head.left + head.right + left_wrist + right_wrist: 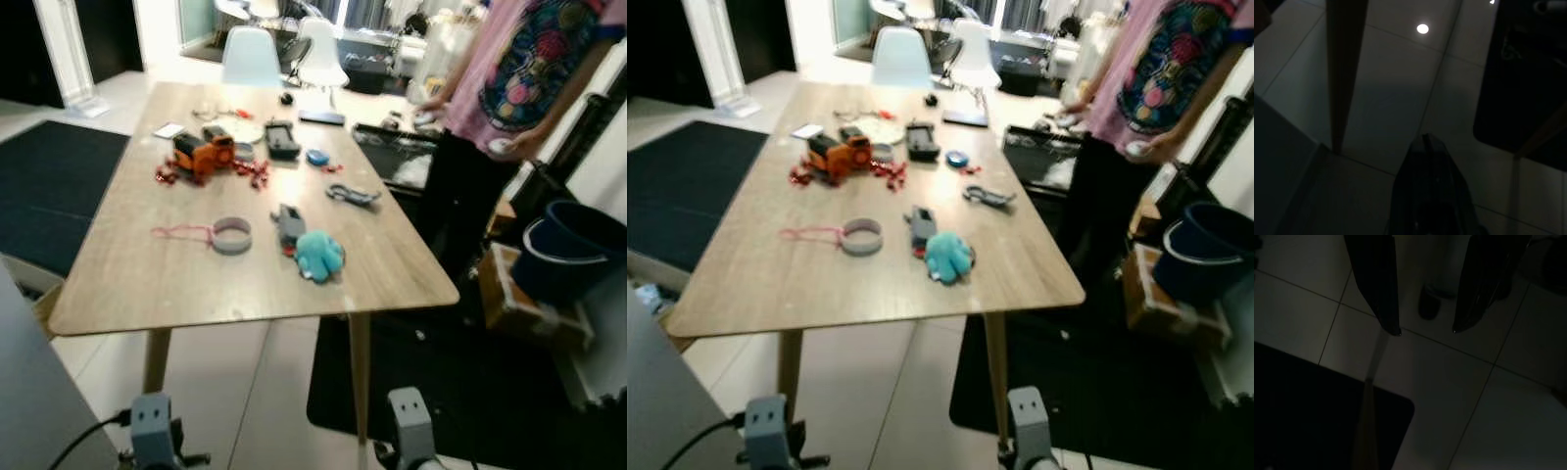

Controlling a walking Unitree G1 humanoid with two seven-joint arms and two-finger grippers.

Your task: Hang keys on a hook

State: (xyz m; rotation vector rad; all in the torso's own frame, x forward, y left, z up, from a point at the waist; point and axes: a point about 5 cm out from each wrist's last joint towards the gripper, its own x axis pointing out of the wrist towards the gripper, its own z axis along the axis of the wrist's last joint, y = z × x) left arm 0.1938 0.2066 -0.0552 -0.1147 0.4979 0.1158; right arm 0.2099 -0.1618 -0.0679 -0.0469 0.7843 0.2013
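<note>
Nearby, dark blue bucket [571, 250], contents unseen.

A long wooden surface [196, 284] on slim legs stands on a pale tiled floor [245, 392]. Dark rugs [49, 196] lie along both its long edges. Two white chairs [251, 54] sit at its far end, under bright light.

One table [137, 284]. Two white chairs [250, 54]. One teal plush [318, 255]. One orange toy [204, 152]. One person [509, 88]. One blue bucket [568, 250].
</note>
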